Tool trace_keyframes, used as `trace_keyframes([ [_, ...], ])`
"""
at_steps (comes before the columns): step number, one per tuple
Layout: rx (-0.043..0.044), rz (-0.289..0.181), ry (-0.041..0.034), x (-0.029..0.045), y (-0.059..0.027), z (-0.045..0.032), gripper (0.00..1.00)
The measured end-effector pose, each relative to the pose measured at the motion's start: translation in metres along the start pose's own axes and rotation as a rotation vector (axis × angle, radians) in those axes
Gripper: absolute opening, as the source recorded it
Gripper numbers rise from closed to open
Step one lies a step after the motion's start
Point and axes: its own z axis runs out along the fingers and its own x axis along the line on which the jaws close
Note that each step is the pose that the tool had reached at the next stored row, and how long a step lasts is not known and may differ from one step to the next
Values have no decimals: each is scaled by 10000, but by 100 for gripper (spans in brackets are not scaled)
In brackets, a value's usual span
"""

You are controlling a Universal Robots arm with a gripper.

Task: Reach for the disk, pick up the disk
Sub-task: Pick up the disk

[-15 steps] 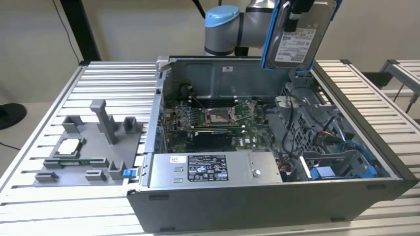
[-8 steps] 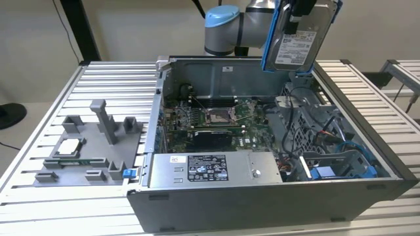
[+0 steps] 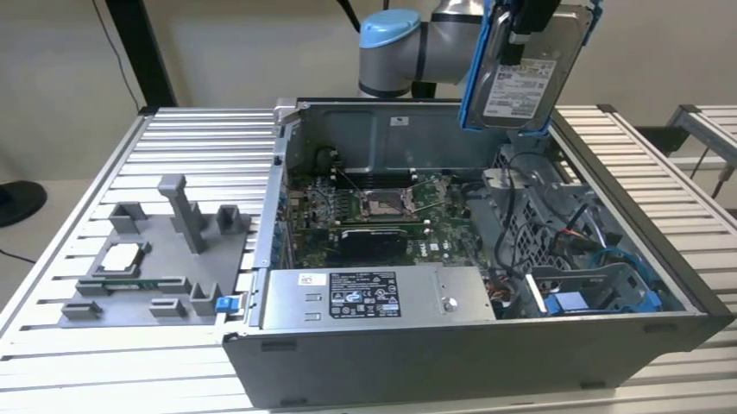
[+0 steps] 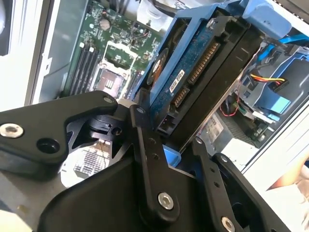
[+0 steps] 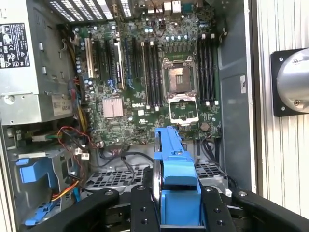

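The gripper (image 3: 530,30) hangs high above the open computer case (image 3: 461,345) in the exterior view, its fingers closed on the disk (image 3: 524,78), which is lifted clear of the case and held on edge with its white label facing the camera and its blue bracket (image 3: 475,69) running down the sides. The disk hangs just below the gripper, over the back corner of the case toward the exterior view's right, well above the motherboard (image 3: 381,207) and the blue drive bay (image 3: 599,293) at the case's front. In the second wrist view the black fingers (image 4: 145,159) clamp the disk (image 4: 193,77) from both sides, and its blue circuit board and connector edge show between them. In the first wrist view the bracket's blue edge (image 5: 176,174) stands straight up between the finger links (image 5: 140,212), with the empty processor socket (image 5: 177,79) far beneath. The grey power supply box (image 3: 374,297) sits along the near wall of the case, and on the slatted table (image 3: 81,371) toward the exterior view's left a grey fixture (image 3: 155,267) carries a small silver chip (image 3: 121,257)
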Motion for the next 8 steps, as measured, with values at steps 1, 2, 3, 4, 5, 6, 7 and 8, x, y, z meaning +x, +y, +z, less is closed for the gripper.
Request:
trace_keyframes([
  [1,-2,-1,0,5,-2,4,0],
  [2,-3,-1,0,11,-2,8,0],
  [3,-3,0,-1,15,-3,13,0],
  [4,-4,0,0,19,-4,16,0],
  [5,-5,-2,1,24,-6,19,0],
  [6,-6,-2,0,28,-6,24,0],
  [7,-7,0,0,32,-7,28,0],
  [8,-8,-1,1,36,-8,32,0],
])
